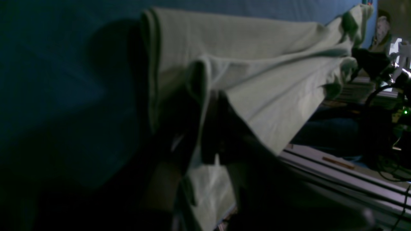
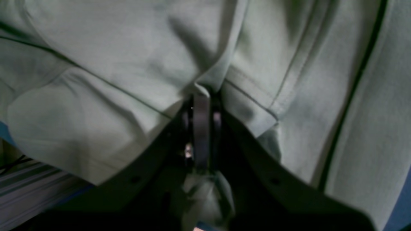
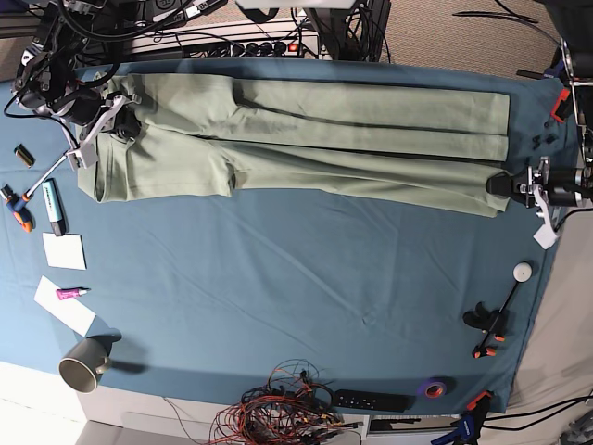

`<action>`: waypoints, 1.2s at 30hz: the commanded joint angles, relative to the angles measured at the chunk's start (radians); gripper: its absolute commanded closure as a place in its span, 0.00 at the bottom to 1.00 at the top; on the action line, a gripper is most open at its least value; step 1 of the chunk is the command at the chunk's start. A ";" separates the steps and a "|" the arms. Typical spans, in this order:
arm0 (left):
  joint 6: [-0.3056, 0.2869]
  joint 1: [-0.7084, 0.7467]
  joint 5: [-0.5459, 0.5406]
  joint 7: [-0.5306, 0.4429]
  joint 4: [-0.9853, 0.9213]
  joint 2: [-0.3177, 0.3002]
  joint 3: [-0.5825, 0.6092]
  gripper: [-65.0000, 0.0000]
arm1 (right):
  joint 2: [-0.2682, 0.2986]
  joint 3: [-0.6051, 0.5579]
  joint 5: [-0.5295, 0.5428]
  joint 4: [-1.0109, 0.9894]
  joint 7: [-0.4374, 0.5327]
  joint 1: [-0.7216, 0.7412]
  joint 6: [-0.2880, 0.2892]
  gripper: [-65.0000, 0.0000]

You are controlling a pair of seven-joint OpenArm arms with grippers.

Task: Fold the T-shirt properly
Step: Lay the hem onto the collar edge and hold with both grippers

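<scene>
Sage-green T-shirt [image 3: 306, 139] stretches across frame top, both ends pinched by left gripper [image 3: 505, 184] and right gripper [image 3: 119, 123]; uneven pull risks cloth slipping free.

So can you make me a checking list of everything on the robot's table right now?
Surface: teal-blue table cloth, mostly bare in the middle.
Job's things: pale sage-green knit T-shirt folded into a long band along the far edge.
Clutter: grey mug, white paper cards, pink marker, purple tape roll.
Grippers: left gripper and right gripper both shut on the shirt's ends.
Cables: red and orange wire tangle at the near edge.
Surroundings: black strip at the near edge of the table.
</scene>
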 commanded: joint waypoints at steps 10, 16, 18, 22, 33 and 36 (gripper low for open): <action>-0.005 0.016 -0.019 0.001 0.014 -0.031 -0.005 0.99 | 0.018 0.010 0.002 0.018 0.012 0.003 0.001 1.00; -0.005 0.016 -0.019 0.001 0.015 -0.032 -0.005 0.58 | 0.017 0.010 0.002 0.018 0.045 0.003 0.001 0.73; -0.005 0.016 -0.019 0.001 0.015 -0.035 -0.005 0.58 | 0.018 0.010 0.002 0.018 0.064 0.003 0.001 0.65; -0.005 0.016 -0.019 0.001 0.016 -0.061 -0.005 0.58 | 0.017 0.018 0.002 0.018 0.082 0.010 0.001 0.65; -0.005 0.017 -0.019 0.001 0.016 -0.129 -0.005 0.58 | 0.015 0.106 0.036 0.018 0.084 0.037 0.001 0.65; -0.005 0.018 -0.019 0.001 0.016 -0.127 -0.005 0.58 | 0.010 0.106 0.036 0.018 0.084 0.037 0.001 0.65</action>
